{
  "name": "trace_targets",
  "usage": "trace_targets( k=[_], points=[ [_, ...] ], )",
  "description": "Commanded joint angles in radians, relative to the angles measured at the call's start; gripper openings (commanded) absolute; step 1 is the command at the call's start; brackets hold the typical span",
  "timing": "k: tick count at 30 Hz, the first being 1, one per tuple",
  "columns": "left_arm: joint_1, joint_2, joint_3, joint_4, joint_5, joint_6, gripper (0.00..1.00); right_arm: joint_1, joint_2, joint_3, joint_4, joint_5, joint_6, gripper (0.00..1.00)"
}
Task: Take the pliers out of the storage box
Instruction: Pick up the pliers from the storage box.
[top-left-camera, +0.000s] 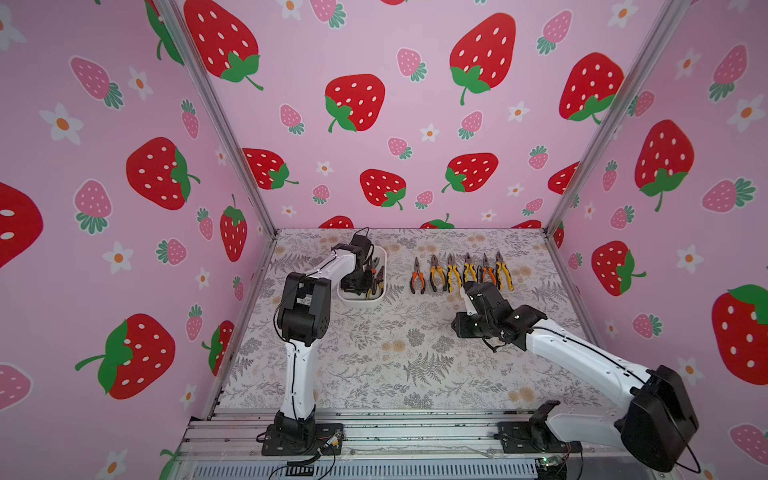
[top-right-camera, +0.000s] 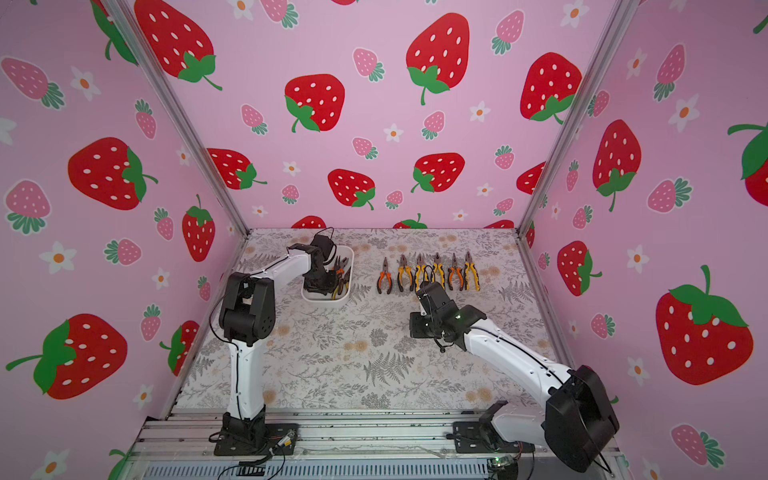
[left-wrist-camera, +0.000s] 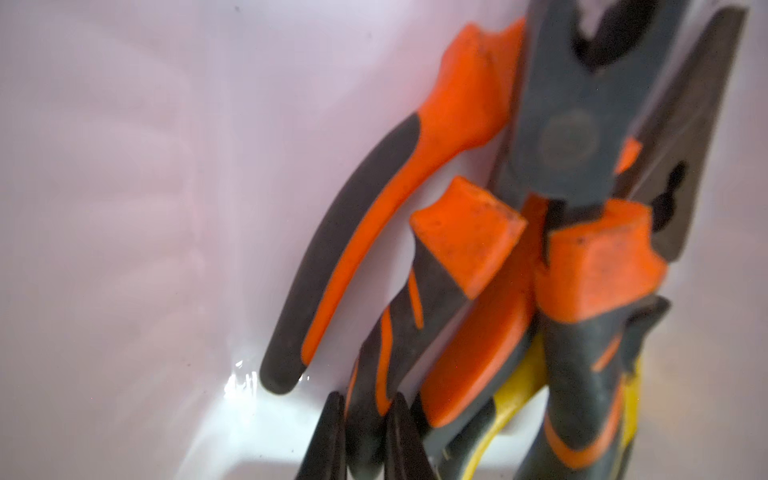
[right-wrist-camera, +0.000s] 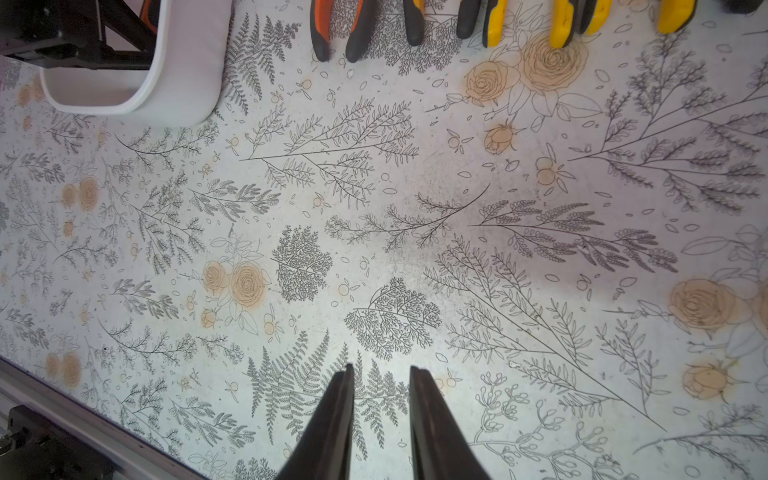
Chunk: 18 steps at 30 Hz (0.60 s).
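The white storage box (top-left-camera: 360, 300) stands at the back left of the table, also seen in the right wrist view (right-wrist-camera: 178, 83). Three pliers (top-left-camera: 377, 276) lie piled against one long wall inside it. In the left wrist view they are a heap of orange-and-black handles (left-wrist-camera: 374, 232) over a yellow one (left-wrist-camera: 515, 395). My left gripper (left-wrist-camera: 365, 401) reaches down into the box and is shut on the end of an orange-and-black handle (left-wrist-camera: 374, 361). My right gripper (right-wrist-camera: 382, 370) hovers open over bare table with nothing between its fingers.
Several more pliers (top-left-camera: 461, 272) lie in a neat row on the floral table to the right of the box, jaws pointing to the back wall. Their handle ends (right-wrist-camera: 357, 29) show in the right wrist view. The right arm's wrist (top-left-camera: 486, 303) hangs just in front of that row.
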Motion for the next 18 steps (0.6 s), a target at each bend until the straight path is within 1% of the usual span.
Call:
trace_targets(
  k=[1, 6, 13, 18],
  points=[
    [0.005, -0.013, -0.028, 0.029, 0.019, 0.008, 0.00, 0.005, 0.002, 0.009, -0.018, -0.007, 0.010, 0.28],
    [0.001, -0.096, -0.034, 0.014, 0.008, 0.012, 0.00, 0.009, -0.002, 0.009, -0.016, -0.007, 0.017, 0.27],
    [-0.021, -0.250, -0.015, -0.024, -0.098, 0.040, 0.00, 0.031, 0.009, 0.042, -0.036, 0.019, 0.014, 0.28],
    [-0.042, -0.357, -0.036, -0.044, -0.089, 0.036, 0.00, 0.053, 0.042, 0.110, -0.057, 0.021, 0.009, 0.28]
  ],
)
